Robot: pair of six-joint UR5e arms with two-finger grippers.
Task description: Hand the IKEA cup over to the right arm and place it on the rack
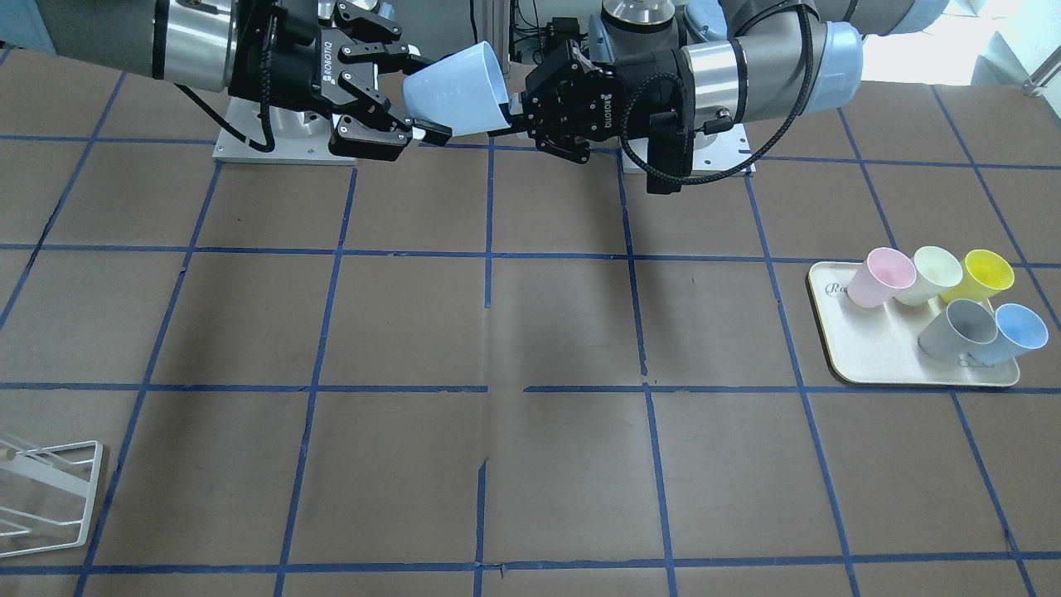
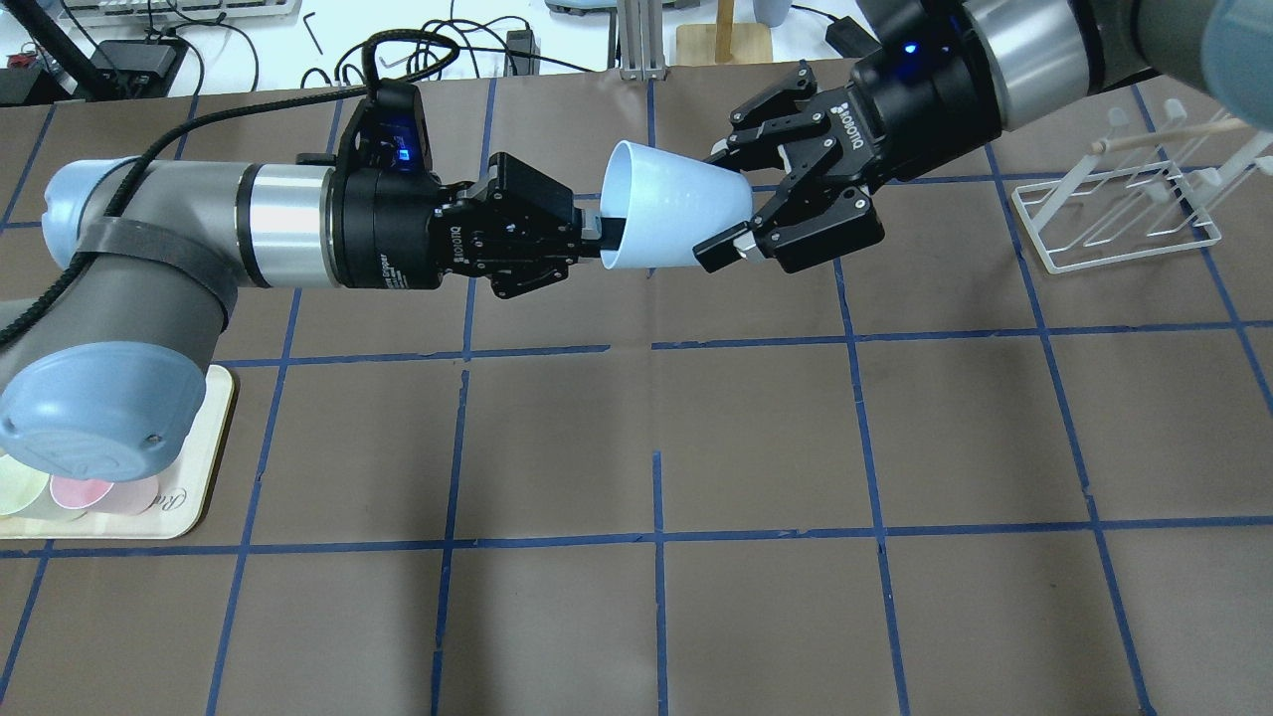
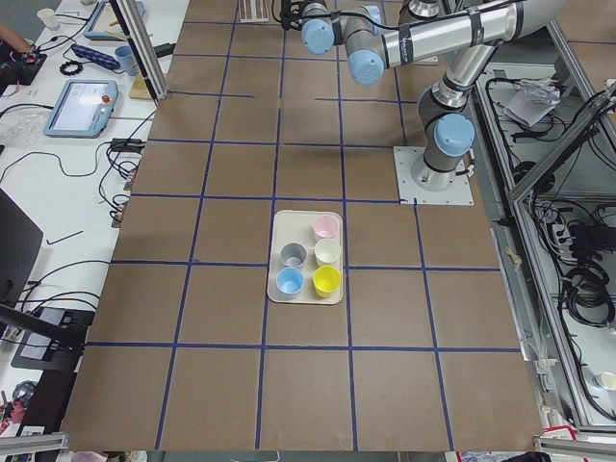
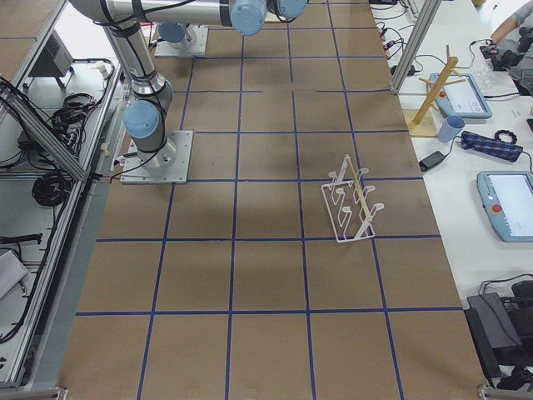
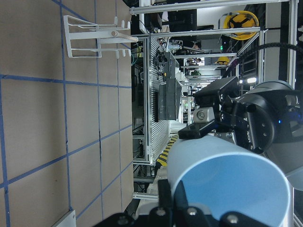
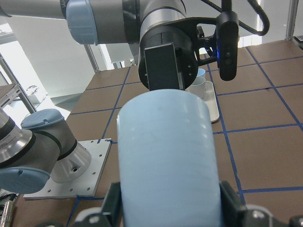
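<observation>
- A brown table (image 2: 756, 447) gridded with blue tape is seen; clock directions are given as in the overhead view.
- The pale blue cup (image 2: 676, 219) is held in the air above the table's 12 o'clock area, well clear of the surface. It is tipped on its side, with the mouth towards 9 and the base towards 3.
- The left gripper (image 2: 600, 236) is clamped on the cup's rim, with one finger (image 2: 611, 229) seen inside the mouth.
- The right gripper (image 2: 727, 200) is set around the base end, with jaws spread either side of the wall. Whether the pads press on it cannot be told.
- The white wire rack (image 2: 1124, 194) is found at about 2 o'clock, apart from both grippers.
- A cream tray (image 1: 879, 348) is placed at about 8 o'clock.
- Five cups are stood on the tray: pink cup (image 1: 883, 278), cream cup (image 1: 930, 274), yellow cup (image 1: 982, 276), grey cup (image 1: 959, 327) and second blue cup (image 1: 1013, 332).
</observation>
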